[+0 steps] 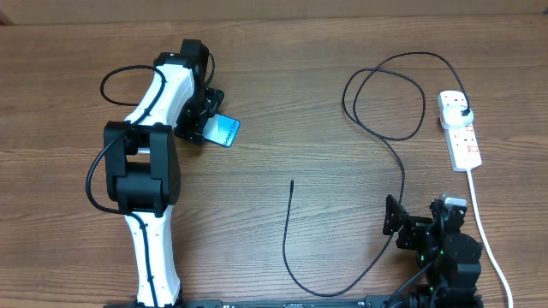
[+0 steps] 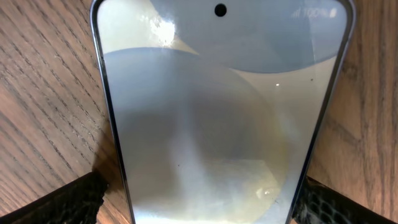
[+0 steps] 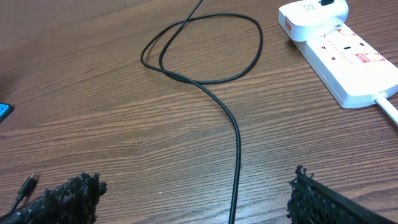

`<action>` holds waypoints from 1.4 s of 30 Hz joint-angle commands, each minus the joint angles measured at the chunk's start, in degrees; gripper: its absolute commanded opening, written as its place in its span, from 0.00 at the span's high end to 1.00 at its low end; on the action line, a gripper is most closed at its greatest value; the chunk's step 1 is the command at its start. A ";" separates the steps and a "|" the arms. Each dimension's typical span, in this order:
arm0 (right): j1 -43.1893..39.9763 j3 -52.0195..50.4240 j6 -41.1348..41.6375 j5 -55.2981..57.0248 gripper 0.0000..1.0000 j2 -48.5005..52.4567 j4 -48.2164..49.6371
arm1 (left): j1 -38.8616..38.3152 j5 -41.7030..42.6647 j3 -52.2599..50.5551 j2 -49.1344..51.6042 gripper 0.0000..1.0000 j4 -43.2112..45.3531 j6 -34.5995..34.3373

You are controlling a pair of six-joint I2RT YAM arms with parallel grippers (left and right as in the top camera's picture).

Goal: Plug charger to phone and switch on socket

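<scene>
Left fingers: spread wide, one pad on each long side of the phone; a sliver of wood shows beside the left pad, so no clamped grip is shown.
Left gripper: set low over the phone's near end, screen up, so that it can be closed across the narrow width (a judgement).
Right fingers: spread fully, with nothing between them but bare table and a run of cable lying flat.
Right gripper: parked at the near right edge and pointed toward the far side, so cable and strip are both kept in sight.
Phone location: far left of the table, flat on the wood, partly hidden under the left wrist in the overhead view.
Charger cable: looped at the far right, then trailed near and round to the middle.
Connector tip: free on the wood at mid-table, well apart from the phone; nothing has been joined yet.
Charger plug: already seated in the far outlet of the power strip.
Power strip: at the far right, its white cord led off the near edge; red switch marks are seen, but on or off cannot be told.
Step in hand: judged to be the securing of the phone.
</scene>
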 commanded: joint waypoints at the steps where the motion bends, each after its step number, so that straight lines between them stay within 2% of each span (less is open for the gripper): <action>1: 0.33 -0.87 0.17 -0.28 0.00 -0.42 -0.50 | 0.20 0.81 -2.12 1.42 0.04 -0.59 0.90; 42: 0.33 -0.87 0.17 -0.28 0.00 -0.42 -0.50 | 0.20 0.59 -2.12 1.42 0.18 -0.61 0.94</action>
